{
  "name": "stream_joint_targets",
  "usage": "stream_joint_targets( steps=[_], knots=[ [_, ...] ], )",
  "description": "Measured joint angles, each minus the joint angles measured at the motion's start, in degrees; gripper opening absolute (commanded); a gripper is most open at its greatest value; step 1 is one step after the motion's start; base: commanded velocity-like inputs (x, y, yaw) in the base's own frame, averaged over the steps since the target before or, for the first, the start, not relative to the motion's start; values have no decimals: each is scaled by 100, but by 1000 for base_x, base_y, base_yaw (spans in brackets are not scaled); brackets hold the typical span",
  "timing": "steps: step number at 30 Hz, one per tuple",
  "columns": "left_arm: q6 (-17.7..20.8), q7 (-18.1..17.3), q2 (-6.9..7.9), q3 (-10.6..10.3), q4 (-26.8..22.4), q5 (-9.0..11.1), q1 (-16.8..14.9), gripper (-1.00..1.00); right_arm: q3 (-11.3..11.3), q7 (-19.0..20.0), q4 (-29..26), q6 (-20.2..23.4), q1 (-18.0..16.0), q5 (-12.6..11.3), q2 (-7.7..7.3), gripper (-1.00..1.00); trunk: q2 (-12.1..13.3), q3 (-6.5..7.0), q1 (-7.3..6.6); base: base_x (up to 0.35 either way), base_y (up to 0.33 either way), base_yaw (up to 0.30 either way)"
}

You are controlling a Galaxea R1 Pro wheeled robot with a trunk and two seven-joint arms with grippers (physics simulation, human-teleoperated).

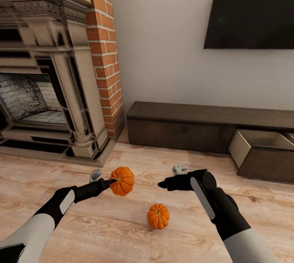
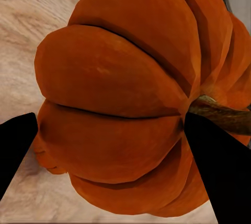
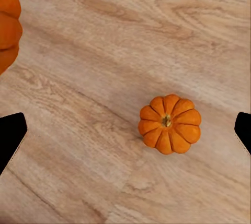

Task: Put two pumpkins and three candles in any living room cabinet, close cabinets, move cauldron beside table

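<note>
My left jaws clamp ribbed orange pumpkin (image 2: 120, 104) across firm flanks; rigid, light. Right jaws wide above second orange pumpkin (image 3: 169, 124), grip flanks.

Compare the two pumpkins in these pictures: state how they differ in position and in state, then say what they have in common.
The pumpkin in the left gripper is held between the left gripper fingers; the pumpkin on the floor lies free on the wooden floor.
The held one has its stem pointing sideways; the floor one sits upright, stem up.
Both are orange, ribbed, with short brown stems.
</note>
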Motion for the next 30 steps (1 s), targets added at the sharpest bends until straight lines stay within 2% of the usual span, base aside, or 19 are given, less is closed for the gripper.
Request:
stream_joint_targets(
  steps=[3,9,16,21,30],
  knots=[
    [-10,-4,33,-4,33,-20,-6,-100,62,-9,-65,-4,-45,3,0,100,0,0,0,0,0,0],
    [-116,-27,227,24,92,-28,-12,-100,142,-47,128,-186,-27,3,54,100,0,0,-2,124,0,0],
    [-272,-60,245,43,-127,-14,-12,-100,145,-60,320,-411,-26,-1,61,100,0,0,-2,265,0,0],
    [-273,-57,246,56,-284,0,-12,-100,140,-67,404,-465,-26,6,61,100,0,0,0,42,0,-18],
    [-291,-55,246,54,-568,-3,-12,-100,143,-72,682,-745,-26,13,62,100,0,6,0,2,0,-131]
  ],
)
